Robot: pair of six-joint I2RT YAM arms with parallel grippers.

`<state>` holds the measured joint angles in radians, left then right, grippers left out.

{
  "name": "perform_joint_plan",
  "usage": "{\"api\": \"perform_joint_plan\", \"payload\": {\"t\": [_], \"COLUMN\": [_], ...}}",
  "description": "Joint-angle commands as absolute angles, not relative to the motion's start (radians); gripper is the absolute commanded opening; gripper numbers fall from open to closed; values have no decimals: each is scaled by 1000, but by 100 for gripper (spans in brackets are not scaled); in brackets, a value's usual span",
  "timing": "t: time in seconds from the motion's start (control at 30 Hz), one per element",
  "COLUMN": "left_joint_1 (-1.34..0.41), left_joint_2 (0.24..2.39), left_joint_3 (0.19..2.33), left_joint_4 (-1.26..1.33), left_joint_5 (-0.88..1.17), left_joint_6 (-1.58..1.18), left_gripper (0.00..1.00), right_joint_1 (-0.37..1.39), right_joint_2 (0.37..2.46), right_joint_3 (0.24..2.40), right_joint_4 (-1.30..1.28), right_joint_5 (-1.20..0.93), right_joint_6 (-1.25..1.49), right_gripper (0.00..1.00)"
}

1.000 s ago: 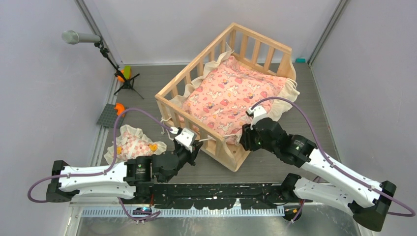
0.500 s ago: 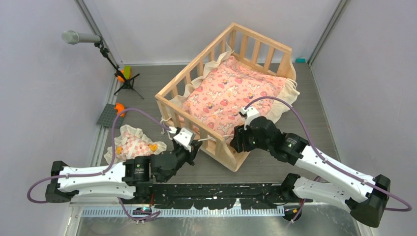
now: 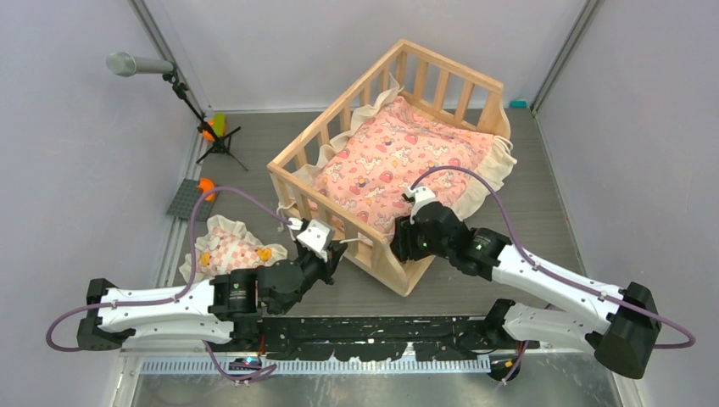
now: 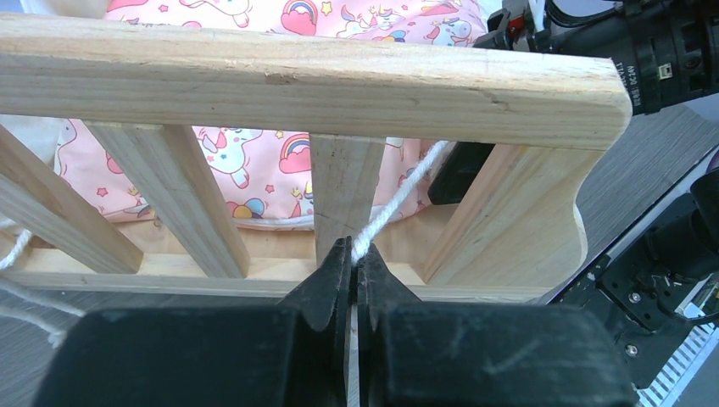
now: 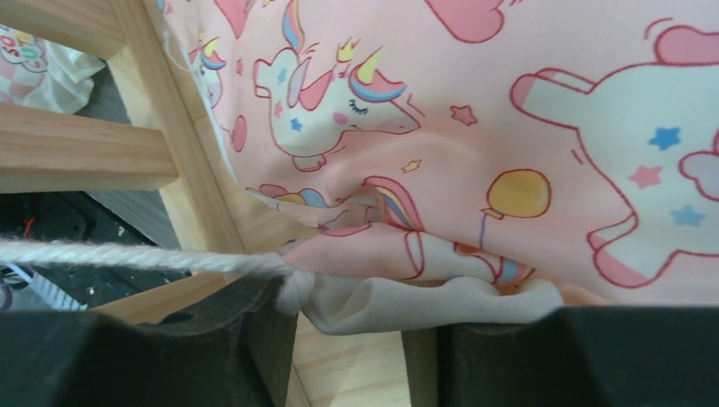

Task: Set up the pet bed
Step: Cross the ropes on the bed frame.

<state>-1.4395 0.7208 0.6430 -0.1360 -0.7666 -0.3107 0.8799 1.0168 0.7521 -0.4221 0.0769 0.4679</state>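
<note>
no legible text; left arm joint label (image 3: 243, 291) too small.

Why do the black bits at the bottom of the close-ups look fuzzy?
Left wrist view: the left gripper, pinching the string, sits too near the lens, while the pet bed is sharp. Right wrist view: the right gripper blurs likewise; the cushion is crisp.

Your left arm (image 3: 161, 307): stretched low towards the right, wrist raised.
Your left gripper (image 4: 352, 257): jaws pressed together, pinching a white cord (image 4: 398, 199).
Your right arm (image 3: 551, 284): reaching left and forward, elbow bent.
Your right gripper (image 5: 365, 322): fingers apart, angled downward.
</note>
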Motion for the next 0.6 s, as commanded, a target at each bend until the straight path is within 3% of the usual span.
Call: {"api": "perform_joint_plan", "payload": {"t": [0.0, 0.17, 0.23, 0.57], "left_joint_1": [-1435, -1434, -1434, -1434], "left_joint_2": [697, 689, 688, 697], "left_joint_3": [650, 646, 645, 637], "left_joint_4": [-136, -140, -143, -152], "left_joint_5": [-786, -785, -782, -754], "left_joint_6": [-317, -323, -325, -339], "left_gripper": [0, 0, 0, 0], "right_joint_1": [884, 884, 884, 884], "right_joint_2": [1030, 975, 936, 845], "right_joint_3": [747, 774, 800, 908], "right_joint_4": [-372, -485, -571, -927], "right_joint_5": [151, 167, 168, 120], "right_joint_6": [482, 538, 573, 725], "right_gripper": [45, 20, 14, 9]}}
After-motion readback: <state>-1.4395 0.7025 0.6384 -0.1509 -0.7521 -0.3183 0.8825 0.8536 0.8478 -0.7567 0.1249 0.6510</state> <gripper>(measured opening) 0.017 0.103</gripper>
